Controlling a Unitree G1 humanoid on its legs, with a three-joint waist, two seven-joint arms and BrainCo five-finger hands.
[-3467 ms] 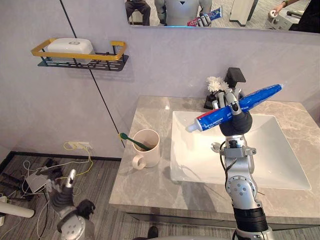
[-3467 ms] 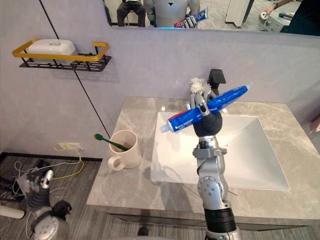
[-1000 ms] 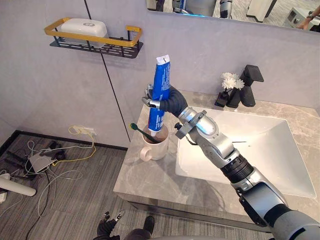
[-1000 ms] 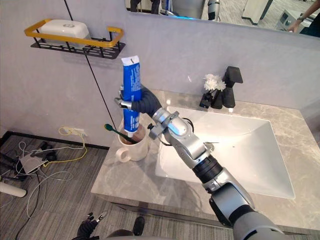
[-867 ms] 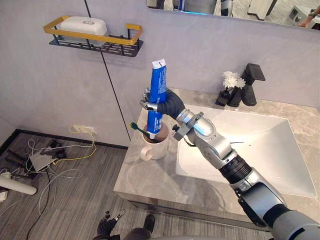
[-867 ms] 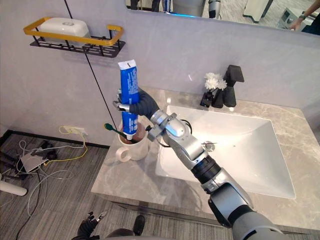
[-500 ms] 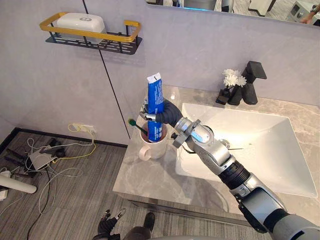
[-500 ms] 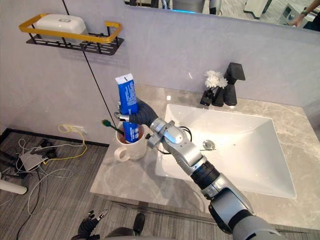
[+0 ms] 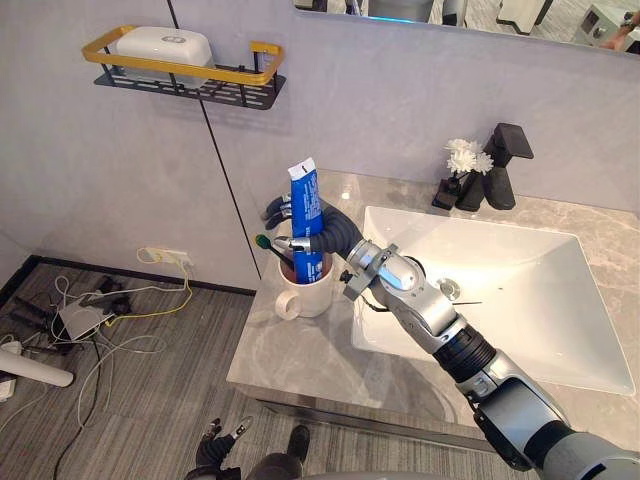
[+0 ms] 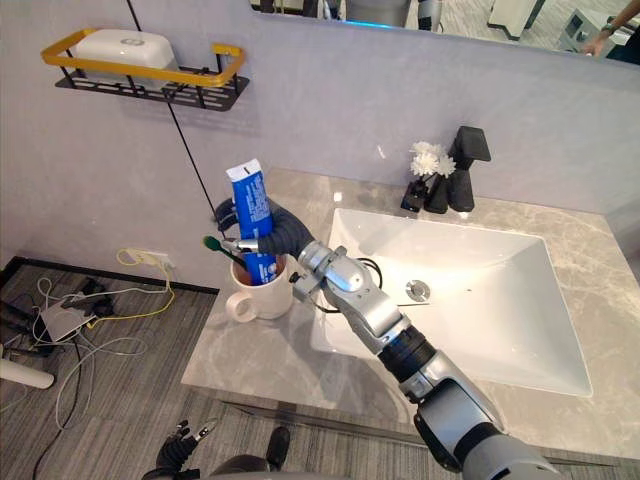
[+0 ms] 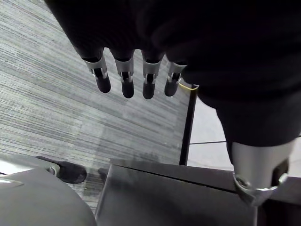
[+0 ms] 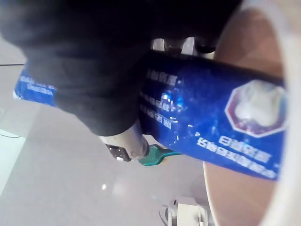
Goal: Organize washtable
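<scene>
Wall shelf [image 9: 205, 88]: black wire with a yellow rail, fixed to the grey wall at far left. It carries one white soap box [image 9: 160, 45].

Left hand [image 11: 124, 80]: hangs low over the grey plank floor [image 11: 56, 108], fingers straight and relaxed, holding nothing.

Tabletop [image 9: 300, 355]: grey marble, running from the wall corner rightward.

Mug [image 9: 310, 295]: cream, standing on the near-left part of the tabletop just beside the basin, its handle toward the front left.

Toothbrush [image 9: 266, 243]: green, resting in the mug, its head leaning out over the left rim.

Toothpaste tube [image 9: 305, 205]: blue with a white flat end. It stands nearly upright in the mug, flat end up and lower end inside the cup.

Right hand [image 9: 333, 232]: reaches in from the right, level with the mug's rim. Its fingers curve loosely round the wall side of the toothpaste tube and its thumb [image 12: 129, 143] crosses the near side, so the tube sits against the palm.

Basin [image 9: 560, 310]: white, rectangular, set into the tabletop, with a metal drain [image 9: 450, 290].

Vase [image 9: 444, 193]: small and black, holding white flowers [image 9: 462, 157], at the back edge of the basin.

Faucet [image 9: 503, 165]: black, just right of the vase.

Mirror [image 9: 480, 12]: on the wall above.
</scene>
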